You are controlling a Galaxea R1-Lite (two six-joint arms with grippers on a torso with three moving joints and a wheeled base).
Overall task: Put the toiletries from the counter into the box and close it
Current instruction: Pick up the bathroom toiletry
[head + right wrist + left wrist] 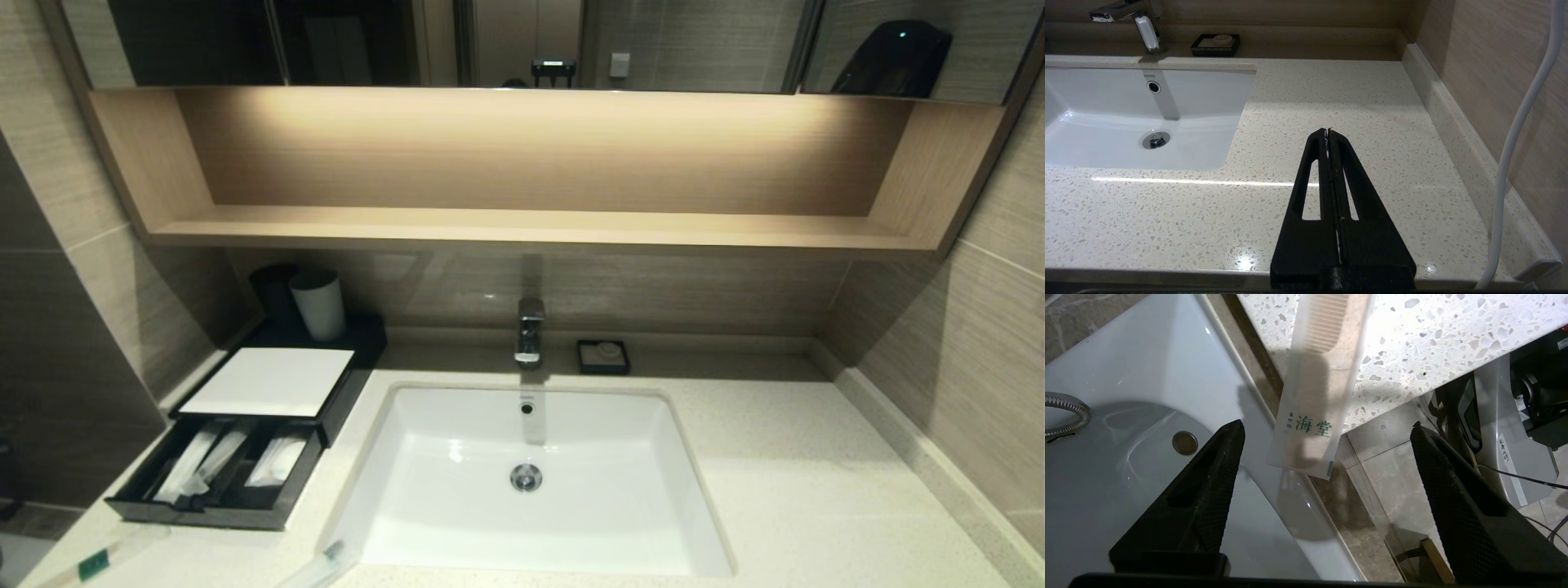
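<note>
The dark box (pixel 339 400) with a white top panel stands left of the sink, and its drawer (pixel 204 516) is pulled out. Several wrapped toiletries (pixel 200 461) lie in the drawer. Two more packets rest on the counter (pixel 784 490) at its front edge: one with a green label (pixel 91 565) and one by the sink's corner (pixel 325 563). In the left wrist view a wrapped comb packet (pixel 1312 396) overhangs the counter edge. My left gripper (pixel 1326 425) is open with nothing in it, a finger on each side, just short of the packet's end. My right gripper (pixel 1328 130) is shut and empty over the counter right of the sink.
The white sink (pixel 457 408) and its faucet (pixel 529 331) fill the middle. A grey cup (pixel 320 304) stands behind the box and a black soap dish (pixel 603 357) sits beside the faucet. A wooden shelf (pixel 522 229) hangs above. Neither arm appears in the head view.
</note>
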